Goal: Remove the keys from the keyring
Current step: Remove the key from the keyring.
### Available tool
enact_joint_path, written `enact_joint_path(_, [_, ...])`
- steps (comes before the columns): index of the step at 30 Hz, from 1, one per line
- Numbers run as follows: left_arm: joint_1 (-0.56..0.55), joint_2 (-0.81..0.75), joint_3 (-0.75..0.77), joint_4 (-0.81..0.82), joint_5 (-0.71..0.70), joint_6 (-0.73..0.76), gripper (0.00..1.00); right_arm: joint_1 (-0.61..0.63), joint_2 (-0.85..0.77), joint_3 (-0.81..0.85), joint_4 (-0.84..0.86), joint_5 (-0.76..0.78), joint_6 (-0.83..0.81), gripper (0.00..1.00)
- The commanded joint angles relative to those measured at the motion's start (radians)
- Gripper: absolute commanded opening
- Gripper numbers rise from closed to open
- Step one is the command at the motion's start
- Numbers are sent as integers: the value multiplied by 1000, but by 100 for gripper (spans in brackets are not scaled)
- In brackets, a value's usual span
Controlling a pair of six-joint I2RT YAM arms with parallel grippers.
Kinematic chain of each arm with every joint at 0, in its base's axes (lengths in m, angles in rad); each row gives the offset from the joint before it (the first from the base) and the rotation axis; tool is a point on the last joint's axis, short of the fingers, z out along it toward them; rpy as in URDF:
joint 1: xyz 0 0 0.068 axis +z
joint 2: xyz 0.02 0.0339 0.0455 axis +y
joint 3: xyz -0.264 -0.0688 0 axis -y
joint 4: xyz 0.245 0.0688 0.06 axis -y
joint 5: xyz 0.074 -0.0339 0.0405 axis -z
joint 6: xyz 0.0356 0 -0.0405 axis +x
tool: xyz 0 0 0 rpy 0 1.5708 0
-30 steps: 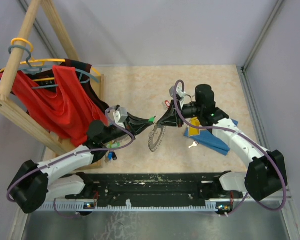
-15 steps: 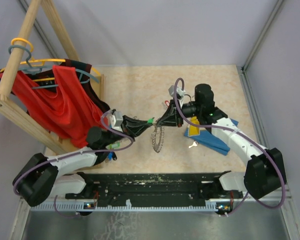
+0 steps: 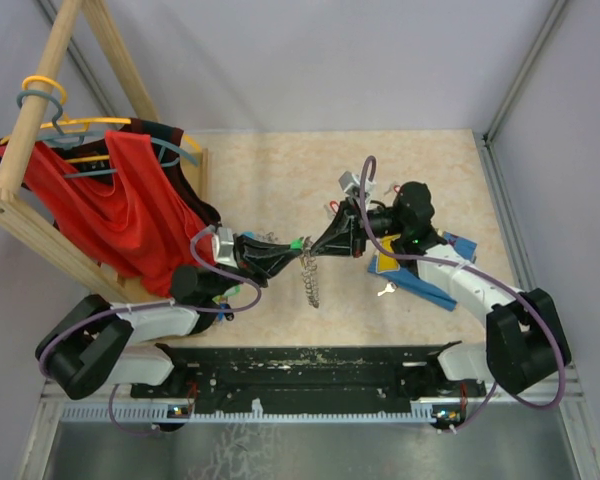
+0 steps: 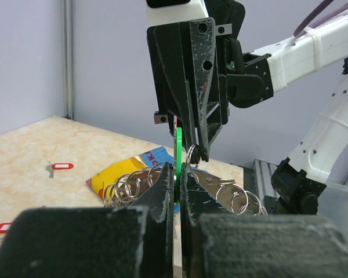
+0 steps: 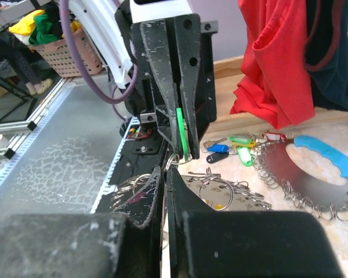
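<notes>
The keyring (image 3: 310,278), a grey metal plate fringed with silver loops, hangs edge-on between both grippers above the table. My left gripper (image 3: 296,247) is shut on the green tag of a key (image 4: 178,147) that hangs on the ring. My right gripper (image 3: 317,247) meets it tip to tip and is shut on one small silver loop (image 5: 173,161) of the keyring (image 5: 232,197). In the left wrist view my left gripper (image 4: 178,176) points at the right gripper's fingers (image 4: 191,87), with loops (image 4: 243,200) fanning out behind. Loose keys lie on the table: green (image 5: 241,140), blue (image 5: 218,148), red (image 4: 61,166).
A wooden rack (image 3: 40,215) with red clothing (image 3: 110,200) on hangers fills the left. A blue and yellow wedge (image 3: 420,272) and a small silver key (image 3: 385,291) lie under the right arm. A second looped grey ring (image 5: 304,174) lies by the rack's base.
The keyring has turned from facing the camera to edge-on. The left arm has turned its wrist a little, and the right wrist has shifted slightly. Both grips have held.
</notes>
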Motion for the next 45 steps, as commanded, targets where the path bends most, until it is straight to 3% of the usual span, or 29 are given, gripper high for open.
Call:
enact_joint_path(1, [10, 20, 1, 169, 19, -16, 0, 14, -11, -8, 329, -61, 173, 0])
enact_joint_path(5, [11, 22, -3, 178, 8, -22, 0, 21, -12, -32, 495, -90, 253, 0])
enact_joint_path(18, [22, -24, -22, 172, -8, 33, 0, 44, -14, -34, 442, -117, 195, 0])
enact_joint_path(24, [33, -55, 0, 111, 11, 56, 0, 48, -14, -11, 235, -88, 51, 0])
enact_joint_path(26, [35, -73, 22, 52, 25, 68, 0, 48, -18, 33, -5, -44, -124, 0])
enact_joint_path(28, [35, -94, 42, 1, 34, 79, 0, 52, -18, 123, -425, 54, -440, 0])
enact_joint_path(29, [35, -106, 50, -23, 36, 83, 0, 58, -16, 166, -589, 107, -565, 6])
enact_joint_path(30, [35, -117, 55, -46, 36, 89, 0, 60, -17, 182, -640, 138, -600, 11])
enact_joint_path(32, [35, -142, 65, -88, 33, 94, 0, 60, -27, 174, -610, 144, -578, 23])
enact_joint_path(35, [35, -163, 104, -181, 36, 75, 0, 61, -28, 154, -549, 122, -538, 31])
enact_joint_path(45, [35, -180, 231, -415, 85, -3, 0, 71, -44, 175, -520, 53, -546, 38])
